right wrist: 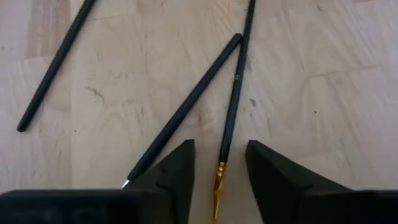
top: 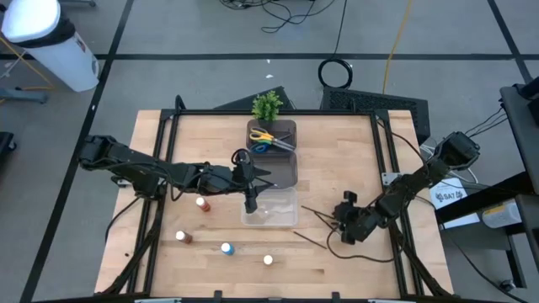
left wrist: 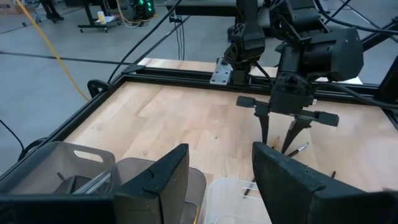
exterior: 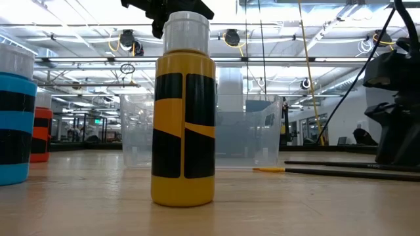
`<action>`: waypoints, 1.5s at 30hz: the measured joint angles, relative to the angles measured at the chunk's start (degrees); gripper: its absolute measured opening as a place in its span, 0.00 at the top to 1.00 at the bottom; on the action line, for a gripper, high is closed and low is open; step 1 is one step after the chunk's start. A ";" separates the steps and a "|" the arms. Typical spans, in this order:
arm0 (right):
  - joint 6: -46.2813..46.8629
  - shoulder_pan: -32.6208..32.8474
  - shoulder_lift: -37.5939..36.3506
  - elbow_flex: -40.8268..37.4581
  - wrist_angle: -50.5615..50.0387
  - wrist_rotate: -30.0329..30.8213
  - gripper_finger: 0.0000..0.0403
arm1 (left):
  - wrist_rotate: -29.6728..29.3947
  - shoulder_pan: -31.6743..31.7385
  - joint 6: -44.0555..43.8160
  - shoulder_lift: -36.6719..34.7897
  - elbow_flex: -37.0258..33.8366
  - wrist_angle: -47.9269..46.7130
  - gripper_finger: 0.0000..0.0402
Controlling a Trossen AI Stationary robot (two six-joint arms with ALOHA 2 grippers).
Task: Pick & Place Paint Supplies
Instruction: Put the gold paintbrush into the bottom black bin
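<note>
My right gripper [right wrist: 221, 149] [top: 345, 225] is open and points down at the table, right of the clear bin [top: 271, 207]. Its fingers stand on either side of a thin dark paintbrush with a gold ferrule [right wrist: 231, 106] without touching it. A second brush [right wrist: 183, 112] lies crossed beside it and a third [right wrist: 56, 62] farther off. My left gripper [left wrist: 214, 177] [top: 251, 199] is open and empty over the clear bin's left edge. Paint bottles stand upright on the table's near part: red [top: 202, 203], brown [top: 182, 237], blue [top: 226, 248], yellow [top: 268, 260]. Scissors [top: 268, 140] lie in the dark bin [top: 282, 168].
A small green potted plant [top: 267, 105] stands at the far edge behind the dark bin. A black metal frame [top: 253, 114] rims the table. In the low view the yellow-and-black bottle [exterior: 184, 118] fills the foreground before the clear bin [exterior: 249, 131]. Bare wood lies between the bottles and the brushes.
</note>
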 joint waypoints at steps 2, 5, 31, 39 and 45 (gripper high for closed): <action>1.49 0.00 0.02 0.00 -1.43 -0.08 0.68 | 0.00 0.00 0.00 0.00 0.00 0.00 0.53; 3.73 0.00 0.02 0.02 -2.85 -0.32 0.76 | 0.00 0.00 0.00 0.01 0.00 -0.01 0.53; 5.87 0.13 -2.74 0.60 -1.92 0.19 1.00 | 0.00 -0.02 0.00 0.00 0.00 -0.02 0.53; 2.69 0.15 -8.23 2.17 -3.29 4.34 1.00 | -0.02 -0.02 0.00 0.00 0.00 -0.04 0.53; 1.76 0.09 -11.28 2.64 -3.58 7.87 1.00 | -0.02 0.00 0.00 0.00 0.00 -0.02 0.53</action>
